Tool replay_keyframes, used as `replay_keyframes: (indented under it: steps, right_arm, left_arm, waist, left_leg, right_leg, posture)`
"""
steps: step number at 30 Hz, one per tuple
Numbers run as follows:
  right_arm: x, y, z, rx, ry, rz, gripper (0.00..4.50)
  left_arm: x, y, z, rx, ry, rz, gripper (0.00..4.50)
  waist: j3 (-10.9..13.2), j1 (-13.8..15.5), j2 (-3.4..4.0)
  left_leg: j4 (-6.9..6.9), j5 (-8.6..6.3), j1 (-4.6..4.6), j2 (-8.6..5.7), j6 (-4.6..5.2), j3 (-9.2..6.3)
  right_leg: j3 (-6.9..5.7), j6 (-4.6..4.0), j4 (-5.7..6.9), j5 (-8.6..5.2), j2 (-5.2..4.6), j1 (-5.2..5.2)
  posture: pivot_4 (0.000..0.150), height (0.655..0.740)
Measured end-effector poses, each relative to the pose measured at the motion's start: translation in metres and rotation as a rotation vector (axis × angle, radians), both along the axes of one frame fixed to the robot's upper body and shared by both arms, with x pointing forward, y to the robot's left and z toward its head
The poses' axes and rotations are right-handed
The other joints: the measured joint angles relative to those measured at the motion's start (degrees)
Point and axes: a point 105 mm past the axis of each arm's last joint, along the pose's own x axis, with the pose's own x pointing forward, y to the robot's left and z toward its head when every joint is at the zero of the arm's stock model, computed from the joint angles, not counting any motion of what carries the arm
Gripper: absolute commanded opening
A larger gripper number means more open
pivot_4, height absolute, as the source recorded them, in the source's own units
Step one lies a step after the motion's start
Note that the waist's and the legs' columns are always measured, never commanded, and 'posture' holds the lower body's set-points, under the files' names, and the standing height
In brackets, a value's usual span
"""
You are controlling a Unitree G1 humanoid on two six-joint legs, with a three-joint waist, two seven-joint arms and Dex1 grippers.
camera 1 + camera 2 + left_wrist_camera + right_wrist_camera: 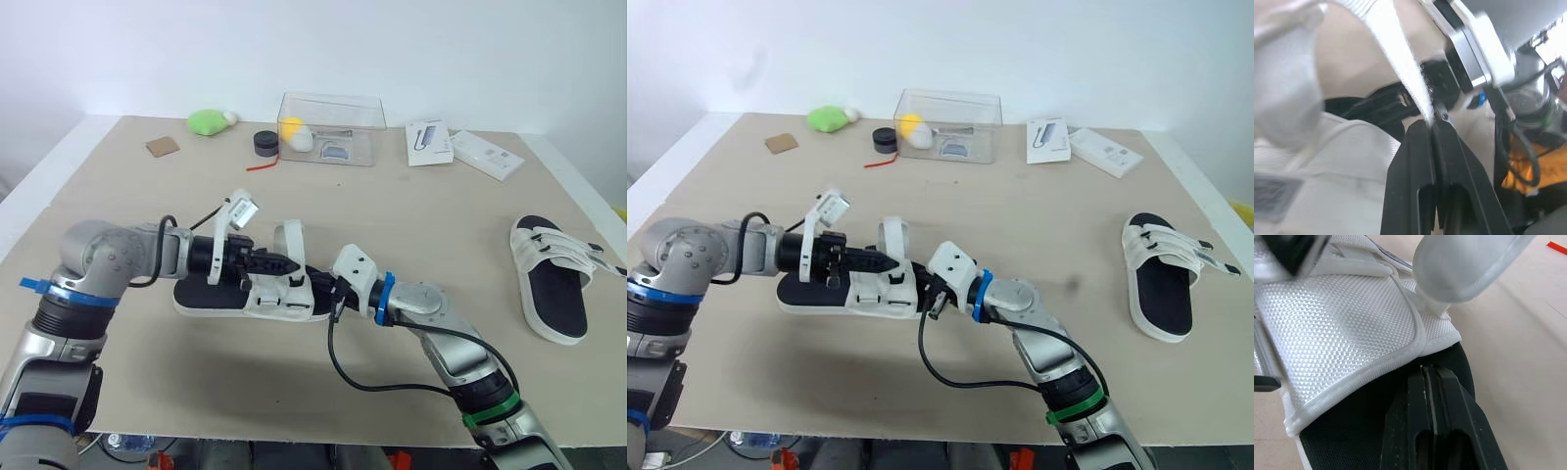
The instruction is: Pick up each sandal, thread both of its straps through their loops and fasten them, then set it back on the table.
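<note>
- Counter: wide, flat, and bare around the work, so there is room to set a sandal down.
- Near sandal: lies flat on the counter between the two arms. It looks light, with a foam-like sole that is stiff enough to carry by the edge. Expect it to skid if you only push it.
- Second sandal: well apart at the robot's right, sole down, straps lying across it.
- Woven upper: soft, grippy mesh that folds easily. Take hold at the stitched hem, not the middle.
- Strap: thin, limp webbing. Pinch it near the free end and keep it taut when threading.
- Left gripper: fingers clenched on the strap.
- Right gripper: fingers pressed together at the upper's hem, over the black footbed. Possibly nipping the edge, but you can't be sure from here.
</note>
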Motion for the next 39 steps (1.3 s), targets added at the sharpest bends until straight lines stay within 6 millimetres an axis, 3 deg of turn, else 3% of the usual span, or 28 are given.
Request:
replay_keyframes:
  steps: [4, 8, 21, 39]
  right_arm:
    - [0.0, 0.001, 0.0, 0.002, -0.002, 0.001, 0.0]
    - [0.0, 0.001, 0.001, 0.003, -0.003, 0.002, 0.0]
    - [-0.002, 0.002, 0.001, 0.004, -0.003, -0.001, 0.0]
    - [-0.002, 0.002, 0.001, 0.005, -0.006, 0.001, 0.0]
  left_arm:
    - [-0.002, 0.002, -0.014, -0.032, 0.154, -0.02, 0.08]
    - [-0.006, 0.0, -0.017, -0.026, 0.192, -0.06, 0.08]
    - [-0.005, -0.01, -0.026, 0.017, 0.172, -0.098, 0.08]
    - [0.003, -0.012, -0.02, -0.006, 0.181, -0.072, 0.08]
  waist:
    - [0.0, -0.5, 0.0]
    - [0.0, -0.6, 0.0]
    - [0.0, -0.6, 0.0]
    - [0.0, -0.7, 0.0]
  left_leg:
    - [-0.03, 0.0, -0.05, 0.0, 0.0, -0.01]
    - [-0.04, 0.0, -0.09, 0.0, 0.0, -0.02]
    - [-0.15, 0.0, -0.11, 0.0, -0.01, -0.02]
    - [-0.21, -0.01, -0.12, 0.0, -0.01, -0.02]
  right_leg:
    - [-0.01, 0.0, 0.0, 0.0, 0.0, -0.04]
    - [-0.01, 0.0, -0.01, 0.0, 0.0, -0.08]
    - [-0.01, -0.01, -0.08, -0.01, -0.01, -0.11]
    - [-0.02, -0.01, -0.11, -0.01, 0.0, -0.15]
  posture:
    - [0.15, 0.74]
    - [0.15, 0.74]
    - [0.15, 0.74]
    - [0.15, 0.74]
